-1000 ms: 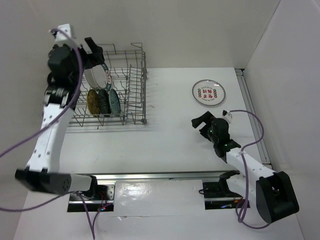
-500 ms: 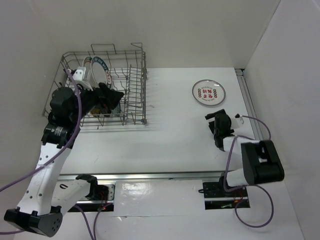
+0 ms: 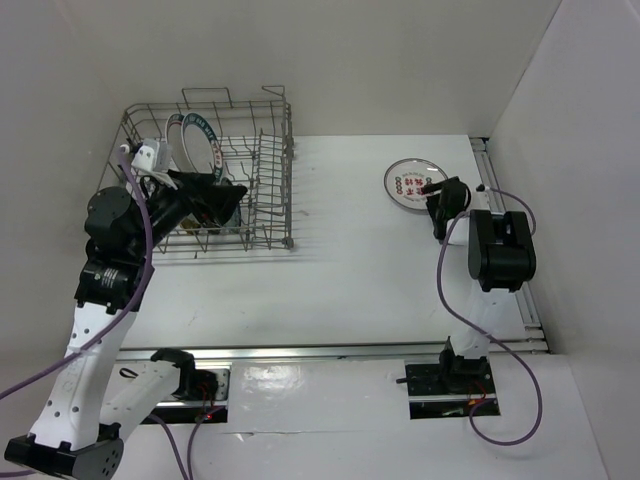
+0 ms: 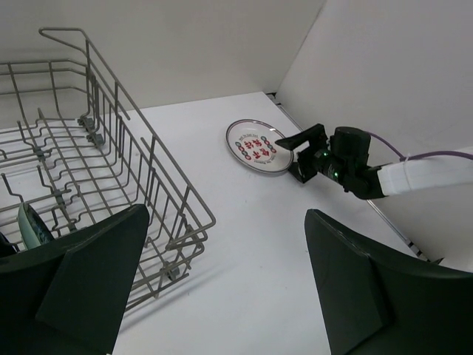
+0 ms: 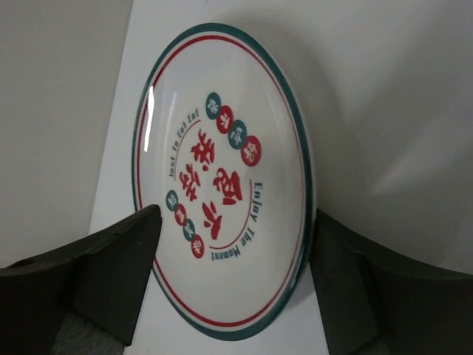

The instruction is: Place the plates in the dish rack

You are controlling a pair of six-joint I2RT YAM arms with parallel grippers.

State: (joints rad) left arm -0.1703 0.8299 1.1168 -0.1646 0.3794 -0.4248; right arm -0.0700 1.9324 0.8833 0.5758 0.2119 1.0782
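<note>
The white plate with red marks (image 3: 408, 184) lies flat on the table at the back right. My right gripper (image 3: 432, 200) is open at its near right edge. In the right wrist view the plate (image 5: 222, 170) fills the gap and one finger stands on each side of its rim. The wire dish rack (image 3: 268, 170) stands at the back left, with a white green-rimmed plate (image 3: 198, 142) upright in it. My left gripper (image 3: 225, 200) is open and empty over the rack's front, hiding the other plates. The left wrist view shows a teal plate edge (image 4: 29, 222) in the rack (image 4: 111, 148).
White walls close in the back and the right side. A metal rail (image 3: 505, 230) runs along the table's right edge. The white table (image 3: 350, 270) lies between the rack and the plate.
My left arm has swung down from above the rack's back to its front. My right arm has reached away from the near table to the red-marked plate.
</note>
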